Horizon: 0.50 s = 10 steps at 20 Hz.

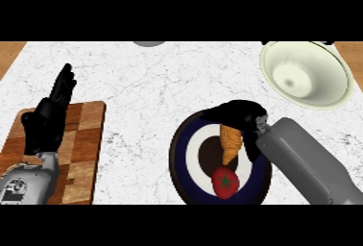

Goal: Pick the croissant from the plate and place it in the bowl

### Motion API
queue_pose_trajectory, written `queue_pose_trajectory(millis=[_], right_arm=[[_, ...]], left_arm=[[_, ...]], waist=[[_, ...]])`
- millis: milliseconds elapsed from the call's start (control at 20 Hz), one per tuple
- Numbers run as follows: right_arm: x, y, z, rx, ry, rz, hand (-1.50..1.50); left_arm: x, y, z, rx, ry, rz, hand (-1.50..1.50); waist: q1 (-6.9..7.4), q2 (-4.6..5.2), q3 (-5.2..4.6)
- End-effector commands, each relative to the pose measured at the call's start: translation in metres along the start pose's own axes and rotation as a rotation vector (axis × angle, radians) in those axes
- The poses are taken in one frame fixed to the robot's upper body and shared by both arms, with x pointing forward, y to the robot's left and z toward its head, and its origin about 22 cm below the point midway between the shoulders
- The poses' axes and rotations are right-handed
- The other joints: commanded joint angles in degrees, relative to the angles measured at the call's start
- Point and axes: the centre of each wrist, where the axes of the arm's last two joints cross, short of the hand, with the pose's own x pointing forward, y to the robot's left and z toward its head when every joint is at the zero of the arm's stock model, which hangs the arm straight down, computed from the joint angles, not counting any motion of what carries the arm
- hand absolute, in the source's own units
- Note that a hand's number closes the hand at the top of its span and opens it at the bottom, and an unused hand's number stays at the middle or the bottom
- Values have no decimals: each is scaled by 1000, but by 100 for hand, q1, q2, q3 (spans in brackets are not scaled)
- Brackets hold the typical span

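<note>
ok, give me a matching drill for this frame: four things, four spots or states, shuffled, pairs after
Things:
1. croissant
2. bowl
3. left hand
4. tomato

Places or states:
A. open, fingers up, over the wooden cutting board
B. far right of the counter, nothing in it
C. near edge of the plate, untouched
D. on the plate, right hand curled round its far end

Pairs: 1-D, 2-B, 3-A, 4-C

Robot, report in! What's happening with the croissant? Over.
Right robot hand curled on croissant, over plate. Left robot hand open. Tomato beside it. Bowl waiting.
</note>
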Motion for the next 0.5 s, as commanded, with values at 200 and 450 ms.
queue_pose_trajectory(millis=[200, 450], right_arm=[[-3, 5, -27, 35, 2, 18, -150], [-17, 24, -36, 0, -66, 115, 150]], left_arm=[[10, 14, -6, -2, -10, 4, 0], [-18, 14, -9, -7, 4, 10, 0]], waist=[[9, 1, 0], [26, 19, -1]])
